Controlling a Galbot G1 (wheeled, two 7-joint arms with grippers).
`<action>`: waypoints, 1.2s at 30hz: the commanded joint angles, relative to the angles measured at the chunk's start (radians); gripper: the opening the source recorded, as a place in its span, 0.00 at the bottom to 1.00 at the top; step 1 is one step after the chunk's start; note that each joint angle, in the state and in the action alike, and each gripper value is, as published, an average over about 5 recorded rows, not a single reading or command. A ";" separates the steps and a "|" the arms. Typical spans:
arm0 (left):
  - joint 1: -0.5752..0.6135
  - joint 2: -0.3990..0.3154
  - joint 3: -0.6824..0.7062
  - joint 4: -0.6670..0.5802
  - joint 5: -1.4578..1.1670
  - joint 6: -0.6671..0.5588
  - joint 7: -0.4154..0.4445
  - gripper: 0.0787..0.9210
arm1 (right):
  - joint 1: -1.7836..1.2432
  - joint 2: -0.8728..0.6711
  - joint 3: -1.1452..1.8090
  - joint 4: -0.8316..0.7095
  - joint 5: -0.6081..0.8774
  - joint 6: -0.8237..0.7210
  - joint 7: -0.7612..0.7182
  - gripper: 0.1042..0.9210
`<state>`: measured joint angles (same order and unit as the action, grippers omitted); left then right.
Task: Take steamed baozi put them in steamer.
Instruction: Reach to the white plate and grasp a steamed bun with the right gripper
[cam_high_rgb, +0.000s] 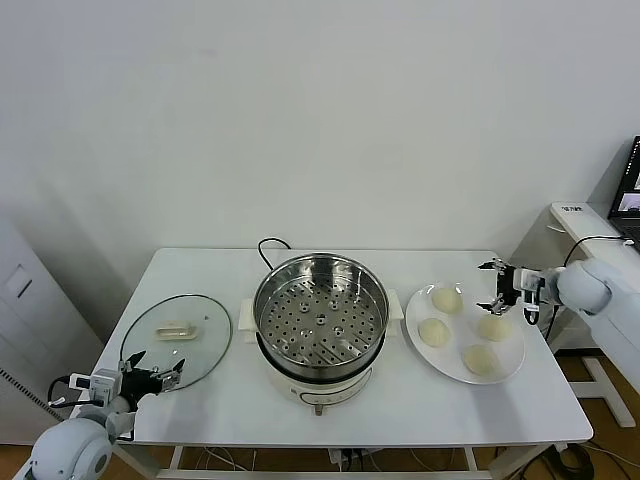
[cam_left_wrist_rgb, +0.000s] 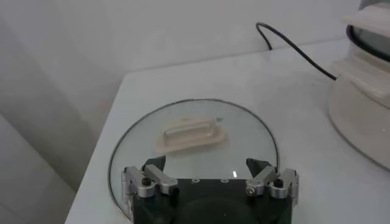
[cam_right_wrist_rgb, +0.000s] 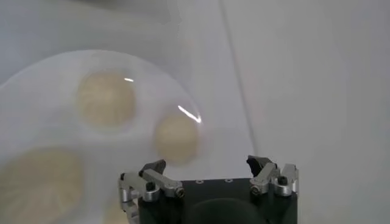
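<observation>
I see four cream-white round steamed baozi (cam_high_rgb: 446, 299) on the flat white plate (cam_high_rgb: 512, 361), right of the empty stainless-steel steamer (cam_high_rgb: 320, 316). Right gripper (cam_high_rgb: 493, 287) hovers above them, jaws wide, empty. Left gripper (cam_high_rgb: 157, 374) parked open over the glass lid (cam_high_rgb: 205, 338).

Right gripper (cam_right_wrist_rgb: 210, 169) seen from behind, fingers spread apart with nothing between them, metal fingertips (cam_right_wrist_rgb: 150, 168) dark-padded. Held above the white tabletop (cam_right_wrist_rgb: 304, 79), just off the edge of the white plate (cam_right_wrist_rgb: 36, 79). Plate round, glossy, with a bright glint on its rim nearest the gripper. Four steamed baozi (cam_right_wrist_rgb: 105, 99) resting on the plate, cream-coloured, each apart from its neighbours: one toward the middle, one (cam_right_wrist_rgb: 176, 137) close to the rim nearest the gripper, a larger-looking one (cam_right_wrist_rgb: 39, 182) at the frame edge, and a fourth (cam_right_wrist_rgb: 116, 213) mostly hidden behind the gripper body. No contact between gripper and any bun.
</observation>
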<state>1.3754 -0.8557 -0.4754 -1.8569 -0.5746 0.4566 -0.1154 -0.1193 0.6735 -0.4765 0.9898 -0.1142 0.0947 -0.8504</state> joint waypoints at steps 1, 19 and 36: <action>-0.003 0.001 0.002 -0.002 0.001 0.001 0.000 0.88 | 0.258 0.118 -0.275 -0.214 0.009 0.051 -0.139 0.88; 0.002 0.002 0.003 -0.006 0.002 0.000 0.002 0.88 | 0.172 0.327 -0.139 -0.459 -0.226 0.114 -0.080 0.88; 0.015 0.003 0.004 -0.018 0.024 -0.006 0.004 0.88 | 0.123 0.369 -0.057 -0.494 -0.238 0.089 -0.074 0.53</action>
<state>1.3912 -0.8539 -0.4706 -1.8751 -0.5578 0.4517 -0.1118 0.0067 1.0224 -0.5495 0.5215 -0.3369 0.1843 -0.9253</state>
